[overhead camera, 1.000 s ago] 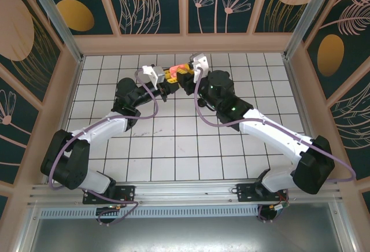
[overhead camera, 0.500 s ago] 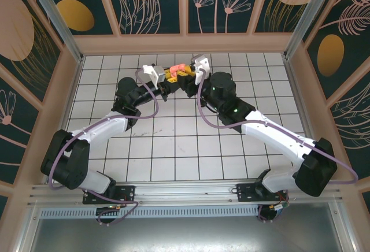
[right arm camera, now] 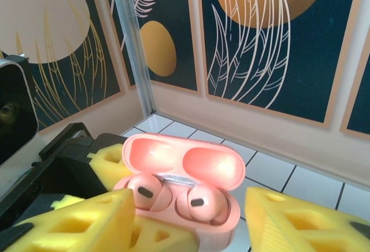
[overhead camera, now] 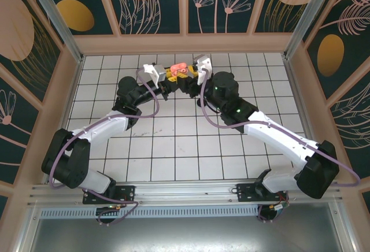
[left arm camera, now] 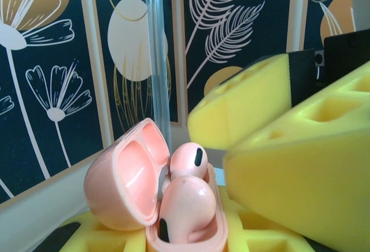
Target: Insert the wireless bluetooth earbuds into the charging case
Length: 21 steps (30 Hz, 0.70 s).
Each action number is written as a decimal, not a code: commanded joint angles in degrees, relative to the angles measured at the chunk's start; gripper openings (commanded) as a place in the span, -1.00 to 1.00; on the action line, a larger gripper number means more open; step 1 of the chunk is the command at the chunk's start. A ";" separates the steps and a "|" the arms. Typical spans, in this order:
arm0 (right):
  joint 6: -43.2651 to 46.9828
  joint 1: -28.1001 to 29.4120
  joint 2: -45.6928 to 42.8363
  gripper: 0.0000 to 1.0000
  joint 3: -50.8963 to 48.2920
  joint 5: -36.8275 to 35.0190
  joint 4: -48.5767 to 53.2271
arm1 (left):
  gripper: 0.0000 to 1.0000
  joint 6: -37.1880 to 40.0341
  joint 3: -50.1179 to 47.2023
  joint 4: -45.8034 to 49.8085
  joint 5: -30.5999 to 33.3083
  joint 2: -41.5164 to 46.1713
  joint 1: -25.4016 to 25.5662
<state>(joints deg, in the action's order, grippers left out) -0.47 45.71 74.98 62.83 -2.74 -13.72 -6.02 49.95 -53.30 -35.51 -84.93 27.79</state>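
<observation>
Up at the far middle of the tiled table (overhead camera: 173,148), the left gripper (overhead camera: 171,76) is closed tight on the base of the open salmon case (right arm camera: 184,174), holding it upright with its lid (right arm camera: 167,152) tipped back. The right gripper (right arm camera: 188,220) stands parted, yellow pads (right arm camera: 75,223) either side of the case, gripping nothing. Two salmon earbuds (right arm camera: 202,203) sit side by side in its wells.

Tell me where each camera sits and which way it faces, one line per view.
Top external: above and behind the bases, looking down on the tiled table; both arms, left hand and right hand close together.
Left wrist: on the left arm, looking along its yellow fingers at the charging case.
Right wrist: likewise, yellow fingers flanking that case.
Shared: the open case, two earbuds inside.
</observation>
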 commanded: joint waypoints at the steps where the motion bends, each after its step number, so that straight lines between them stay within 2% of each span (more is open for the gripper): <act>1: -0.50 -0.26 -1.70 0.20 -0.68 3.60 3.79 | -1.00 -0.11 3.04 -4.18 0.65 -0.31 0.51; 7: -2.45 -1.13 -3.55 0.40 1.20 4.63 3.50 | -1.00 -0.31 2.76 -4.34 0.48 -0.59 0.51; 16: -10.28 -5.90 -5.20 0.44 5.32 8.36 3.71 | -1.00 -0.48 1.26 -5.23 0.23 -0.87 0.50; 21: -13.75 -9.01 -3.61 0.42 9.86 10.08 7.55 | -1.00 0.03 -0.65 -6.15 -0.42 -0.77 0.51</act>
<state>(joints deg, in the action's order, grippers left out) -10.46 37.91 72.05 68.82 5.04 -8.14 -6.07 50.43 -56.07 -35.51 -85.25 27.88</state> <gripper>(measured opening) 0.713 0.252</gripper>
